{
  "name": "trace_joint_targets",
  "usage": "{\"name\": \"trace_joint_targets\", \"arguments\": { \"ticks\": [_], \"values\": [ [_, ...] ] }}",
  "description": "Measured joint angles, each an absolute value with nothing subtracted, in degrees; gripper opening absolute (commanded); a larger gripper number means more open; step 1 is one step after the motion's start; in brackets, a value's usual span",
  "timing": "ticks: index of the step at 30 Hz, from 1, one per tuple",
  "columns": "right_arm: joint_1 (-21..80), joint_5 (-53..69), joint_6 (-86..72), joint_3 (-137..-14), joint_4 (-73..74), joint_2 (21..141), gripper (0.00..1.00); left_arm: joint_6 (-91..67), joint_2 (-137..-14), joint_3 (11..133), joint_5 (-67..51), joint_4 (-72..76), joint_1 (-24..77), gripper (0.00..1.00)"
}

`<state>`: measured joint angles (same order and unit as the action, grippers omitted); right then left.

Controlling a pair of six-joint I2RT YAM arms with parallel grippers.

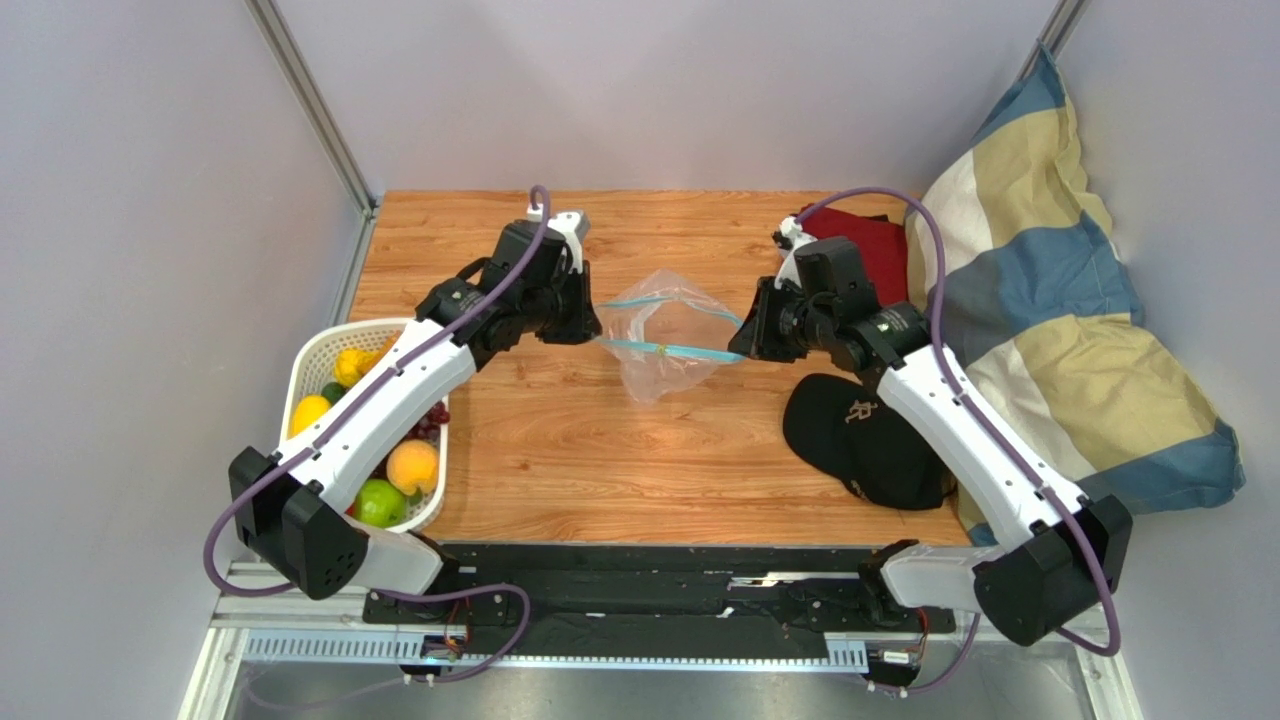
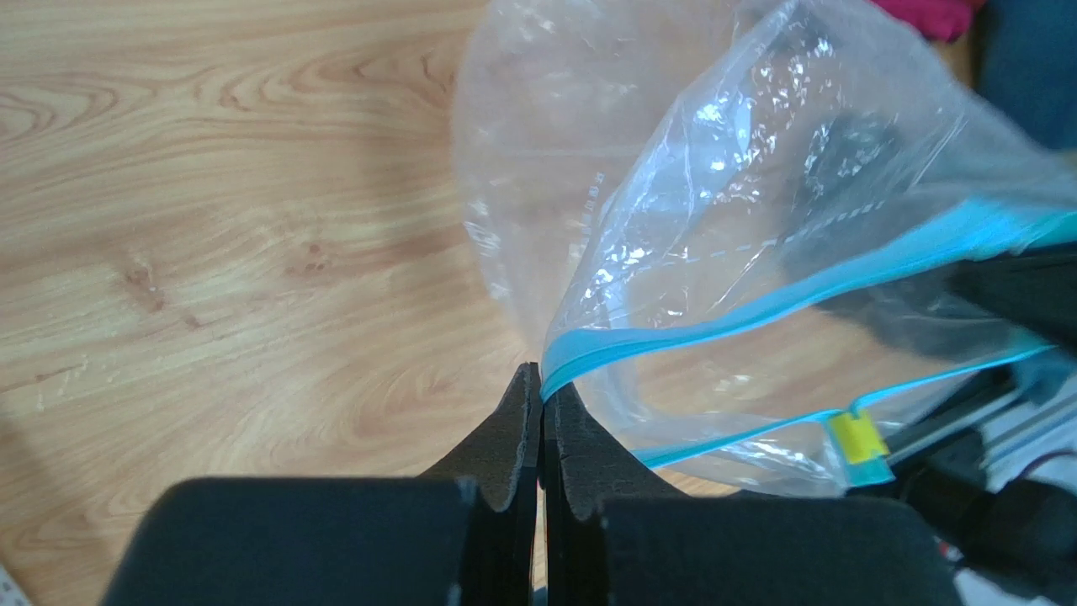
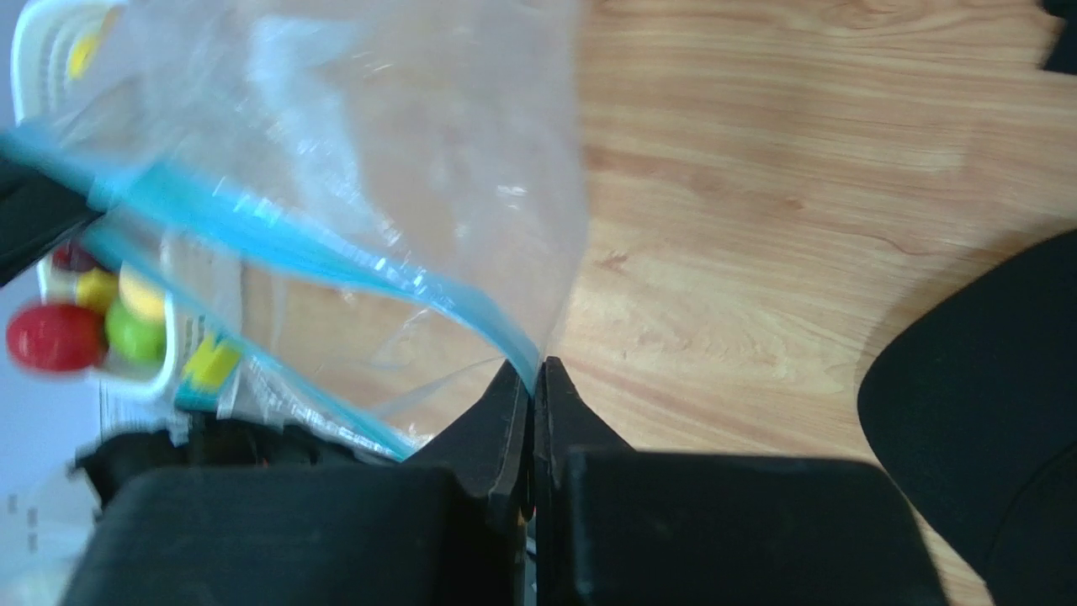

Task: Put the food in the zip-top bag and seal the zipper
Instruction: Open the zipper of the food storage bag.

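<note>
I am pinching the zip-top bag (image 1: 661,375) at both ends of its mouth. My left gripper (image 2: 541,379) is closed on one corner of the zipper (image 2: 759,309), and my right gripper (image 3: 534,374) is closed on the opposite corner. The bag is stretching between them over the middle of the wooden table (image 1: 601,465), and its mouth is standing partly open. The food (image 1: 412,465) is lying in the white basket (image 1: 323,338) at the table's left edge, beside my left arm. A black cap (image 1: 872,435) is lying near my right arm.
</note>
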<state>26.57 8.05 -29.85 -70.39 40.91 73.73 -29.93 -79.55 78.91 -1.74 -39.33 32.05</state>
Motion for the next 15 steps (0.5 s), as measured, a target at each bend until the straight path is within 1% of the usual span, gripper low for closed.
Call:
{"name": "trace_joint_targets", "arguments": {
  "ticks": [4, 6, 7, 8, 9, 11, 12, 13, 14, 15],
  "values": [
    [26.4, 18.1, -22.5, -71.6, 43.3, 70.8, 0.00, -23.2, -79.7, 76.1, -4.5, -40.9, 32.2, 0.00],
    [26.4, 23.1, -19.6, -72.1, 44.0, 69.6, 0.00, -19.4, -80.0, 74.6, -7.9, -41.5, 32.2, 0.00],
    [26.4, 25.2, -18.6, -72.2, 44.3, 69.2, 0.00, -18.2, -80.1, 74.1, -9.4, -41.6, 32.2, 0.02],
    [26.4, 27.0, -17.7, -72.3, 44.9, 69.0, 0.00, -16.4, -80.2, 73.5, -11.9, -41.8, 32.2, 0.10],
    [26.4, 28.5, -17.0, -72.4, 45.4, 69.0, 0.00, -14.8, -80.3, 72.8, -14.3, -42.0, 32.1, 0.12],
    [26.5, 31.4, -15.9, -72.3, 46.9, 69.3, 0.00, -12.2, -80.6, 71.7, -17.9, -42.7, 32.3, 0.13],
    [26.7, 32.2, -15.6, -72.1, 47.2, 69.4, 0.00, -11.1, -80.9, 71.4, -19.4, -43.1, 32.6, 0.13],
    [27.0, 32.9, -15.3, -71.9, 47.4, 69.7, 0.01, -10.4, -81.3, 71.2, -20.4, -43.2, 32.6, 0.10],
    [27.5, 33.1, -15.1, -71.5, 47.3, 70.0, 0.05, -9.7, -81.8, 71.0, -21.3, -43.4, 32.8, 0.04],
    [27.9, 33.1, -15.0, -71.3, 47.3, 70.5, 0.04, -9.2, -82.4, 70.8, -22.2, -43.5, 32.9, 0.02]
  ]
}}
